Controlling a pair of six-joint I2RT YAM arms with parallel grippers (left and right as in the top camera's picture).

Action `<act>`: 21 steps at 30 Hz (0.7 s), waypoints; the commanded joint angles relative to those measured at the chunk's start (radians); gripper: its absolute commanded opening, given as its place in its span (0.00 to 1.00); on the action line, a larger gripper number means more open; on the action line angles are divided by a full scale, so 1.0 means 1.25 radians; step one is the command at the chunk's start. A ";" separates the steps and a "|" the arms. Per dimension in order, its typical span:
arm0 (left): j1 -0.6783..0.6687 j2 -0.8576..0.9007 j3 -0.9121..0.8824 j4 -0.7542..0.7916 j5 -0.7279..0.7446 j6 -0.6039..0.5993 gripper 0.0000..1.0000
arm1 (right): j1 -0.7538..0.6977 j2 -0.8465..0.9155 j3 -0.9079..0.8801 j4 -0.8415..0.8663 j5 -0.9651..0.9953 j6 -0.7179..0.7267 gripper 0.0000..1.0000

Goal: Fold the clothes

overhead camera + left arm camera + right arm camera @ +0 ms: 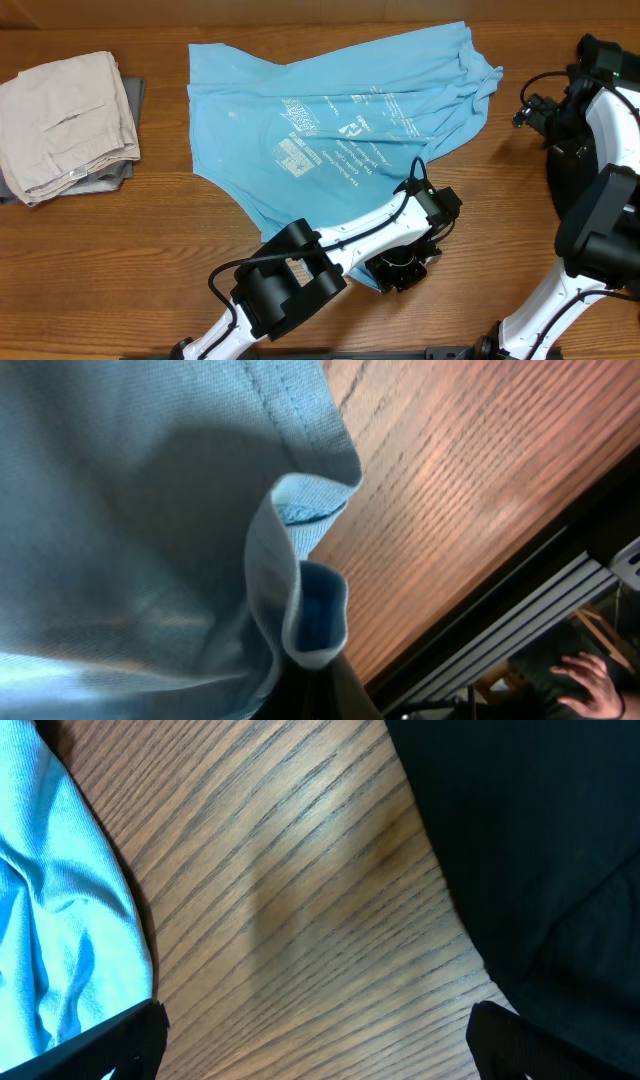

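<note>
T-shirt [330, 120] is lying spread but rumpled on the counter [150, 250], upper centre; no fold is showing yet. My left gripper [400, 272] is pinching its lower hem tight. My right gripper [315, 1040] is hanging wide apart, empty.

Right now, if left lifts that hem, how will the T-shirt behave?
Likely floppy: the T-shirt lies wrinkled and its hem curls at the left gripper. Thin knit, so probably light; it would drape and drag across the table.

- I see a brown wood-grain table [120, 260].
- On it, a light blue T-shirt [250, 110] lies rumpled mid-table, reaching toward the far edge.
- Folded beige trousers [65, 120] sit near the far-left corner.
</note>
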 commanded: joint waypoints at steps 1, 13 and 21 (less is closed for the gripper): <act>-0.008 -0.032 -0.002 -0.007 0.027 -0.013 0.04 | 0.002 -0.011 0.008 0.002 0.002 -0.002 1.00; -0.049 -0.032 -0.002 -0.050 0.091 -0.013 0.39 | 0.002 -0.011 0.008 0.002 0.002 -0.002 1.00; -0.051 -0.034 -0.001 -0.097 0.091 -0.012 0.28 | 0.002 -0.011 0.008 0.002 0.002 -0.002 1.00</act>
